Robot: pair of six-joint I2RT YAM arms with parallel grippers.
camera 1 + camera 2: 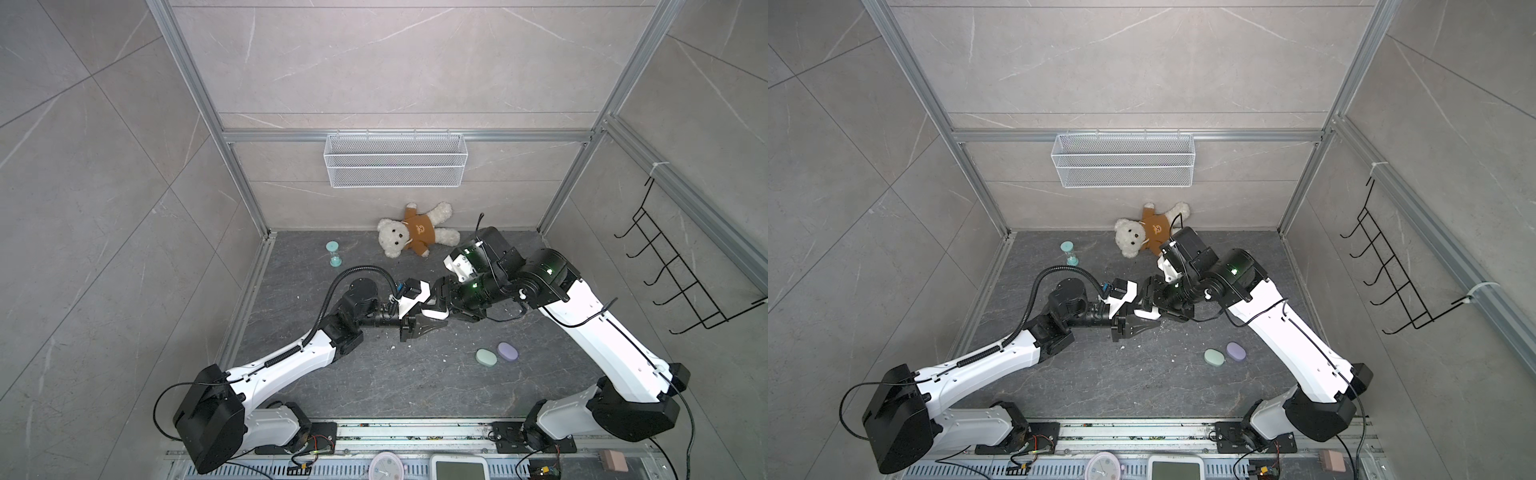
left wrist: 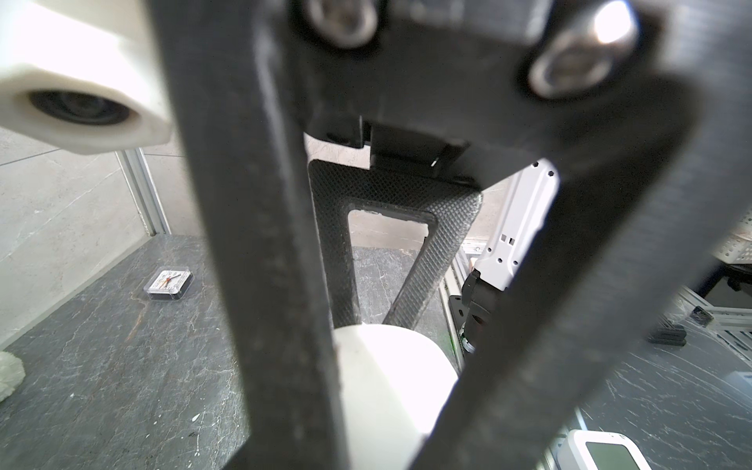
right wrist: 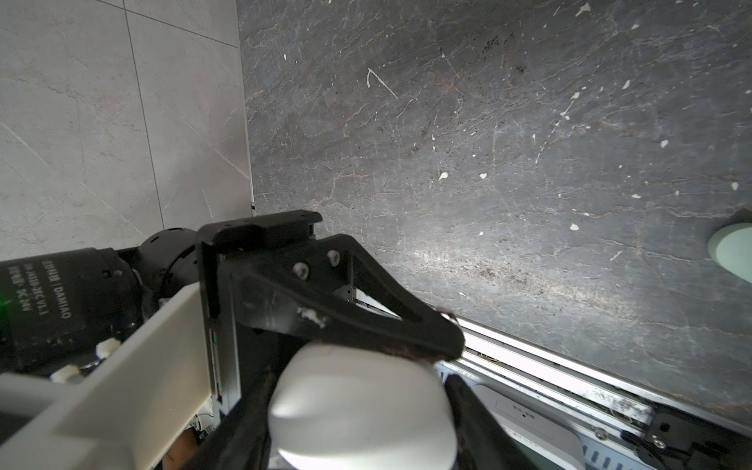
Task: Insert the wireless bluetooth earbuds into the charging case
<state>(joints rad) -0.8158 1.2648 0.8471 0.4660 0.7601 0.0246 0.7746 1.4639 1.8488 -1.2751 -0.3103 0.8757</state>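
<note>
Bright even light, blurred wrist foregrounds

A robotics lab cell: aluminium frame [image 1: 399, 136], tile panels [image 1: 374, 62], arms [image 1: 282, 365] bolted to a rail [image 1: 415, 434].

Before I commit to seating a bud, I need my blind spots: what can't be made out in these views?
- Earbuds: none visible in any view; too small or hidden.
- White rounded plastic charging case: lid state unclear; arms mostly cover it in both top views, wrist views blur it.
- Right gripper: fingers flank that case; contact blurred, cut off at right wrist view's edge.
- Mint green oval case, lilac oval case: closed, contents hidden.
</note>
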